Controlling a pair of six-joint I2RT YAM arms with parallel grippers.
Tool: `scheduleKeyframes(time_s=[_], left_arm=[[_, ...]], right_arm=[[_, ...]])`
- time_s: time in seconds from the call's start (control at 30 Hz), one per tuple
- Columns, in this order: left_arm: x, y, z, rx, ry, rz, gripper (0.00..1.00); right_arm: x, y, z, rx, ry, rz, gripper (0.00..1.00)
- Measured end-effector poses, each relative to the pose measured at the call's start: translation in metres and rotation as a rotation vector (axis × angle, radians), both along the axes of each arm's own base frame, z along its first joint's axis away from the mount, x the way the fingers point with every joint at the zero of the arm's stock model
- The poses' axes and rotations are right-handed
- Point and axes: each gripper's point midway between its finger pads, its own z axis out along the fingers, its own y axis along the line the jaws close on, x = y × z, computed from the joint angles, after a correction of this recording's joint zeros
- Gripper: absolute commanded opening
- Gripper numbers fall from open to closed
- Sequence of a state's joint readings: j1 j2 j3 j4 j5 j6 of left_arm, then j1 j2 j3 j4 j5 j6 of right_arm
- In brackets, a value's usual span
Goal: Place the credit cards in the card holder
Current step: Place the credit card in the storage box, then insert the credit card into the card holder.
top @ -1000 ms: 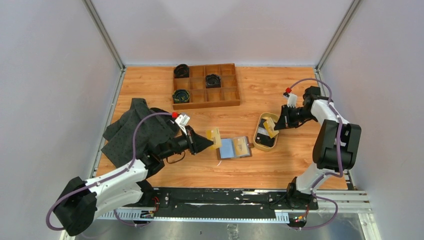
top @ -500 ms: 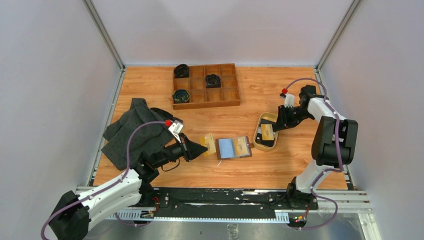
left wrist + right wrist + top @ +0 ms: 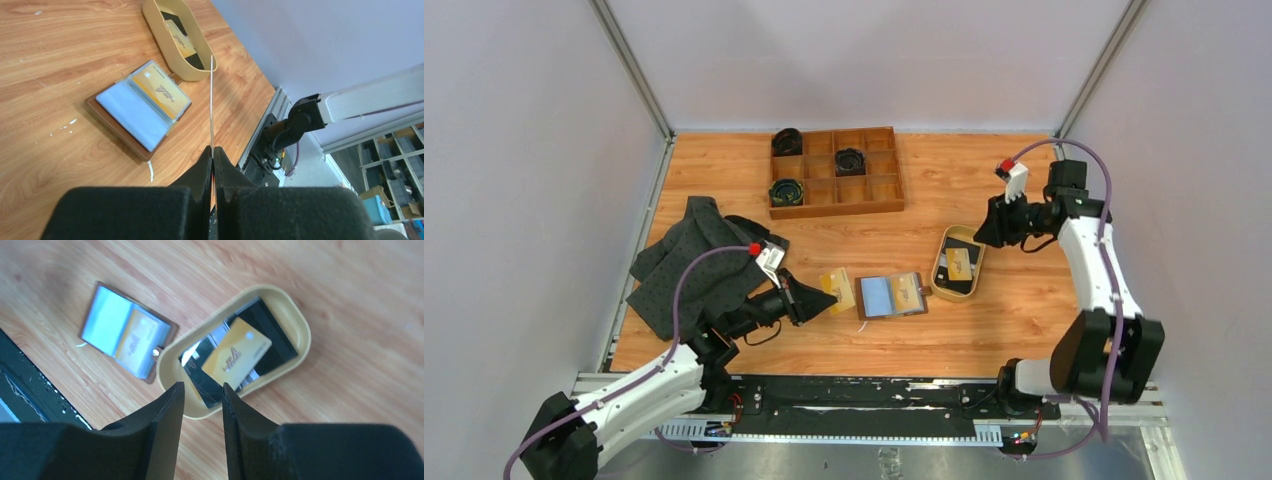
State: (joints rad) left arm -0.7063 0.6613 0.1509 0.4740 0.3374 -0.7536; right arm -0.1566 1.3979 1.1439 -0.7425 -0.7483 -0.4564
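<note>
Left end effector pinches a yellow card — edge-on, a mere line. Card holder lies open mid-surface, toward the near edge. Right end effector, narrowly parted and empty, hangs near the dish — its dark cards half hidden.

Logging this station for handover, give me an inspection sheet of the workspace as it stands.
Surface: wooden table, few pale specks.
Job's things: card holder open flat with a sleeved card; spare cards in the tan dish.
Clutter: dark cloth; wooden tray holding black round parts.
Grippers: left gripper shut on a yellow card; right gripper open near the dish.
Cables: purple cables along both arms.
Surroundings: pale walls, metal frame.
</note>
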Motion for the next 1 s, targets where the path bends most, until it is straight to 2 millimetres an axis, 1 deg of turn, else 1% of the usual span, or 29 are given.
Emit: scheduleKeyframes(time_s=[0.03,0.07,0.1,0.13,0.17,0.2,0.23,0.33,0.43,0.5,0.6,0.7,0.8,1.0], left_arm=[[0.0,0.0,0.001,-0.003,0.001,-0.001,0.0],[-0.001,0.0,0.001,-0.005,0.003,-0.003,0.0],[-0.001,-0.001,0.001,-0.007,0.006,-0.007,0.0],[-0.002,-0.001,0.001,-0.009,0.01,-0.011,0.0],[-0.003,-0.001,0.001,-0.009,0.011,-0.013,0.0],[-0.003,-0.001,0.001,-0.01,0.013,-0.017,0.0],[-0.004,-0.001,0.001,-0.011,0.012,-0.02,0.0],[-0.006,-0.002,0.003,-0.014,0.007,-0.03,0.0],[-0.011,-0.005,0.004,-0.012,-0.003,-0.05,0.0],[-0.015,-0.007,0.003,-0.008,-0.007,-0.064,0.0],[-0.017,-0.01,0.0,0.005,-0.007,-0.077,0.0],[-0.017,-0.01,-0.004,0.015,-0.002,-0.076,0.0],[-0.016,-0.01,-0.004,0.015,-0.002,-0.07,0.0],[-0.014,-0.009,-0.003,0.015,-0.003,-0.055,0.0]], right_arm=[[-0.003,0.004,0.01,0.009,-0.043,0.021,0.42],[-0.008,0.008,0.023,0.019,-0.102,0.053,0.5],[-0.013,0.013,0.034,0.029,-0.157,0.087,0.63],[-0.019,0.018,0.044,0.037,-0.219,0.127,0.8],[-0.026,0.024,0.051,0.049,-0.278,0.173,0.95],[-0.035,0.031,0.056,0.062,-0.334,0.224,0.99],[-0.043,0.037,0.057,0.079,-0.371,0.267,1.0],[-0.066,0.055,0.048,0.17,-0.402,0.371,0.99],[-0.076,0.069,0.034,0.22,-0.373,0.45,0.97],[-0.088,0.084,0.026,0.229,-0.355,0.528,0.94],[-0.107,0.107,0.015,0.21,-0.349,0.653,0.83],[-0.12,0.12,-0.005,0.139,-0.327,0.743,0.69],[-0.121,0.122,-0.027,0.043,-0.291,0.783,0.56],[-0.105,0.112,-0.064,-0.129,-0.205,0.775,0.54]])
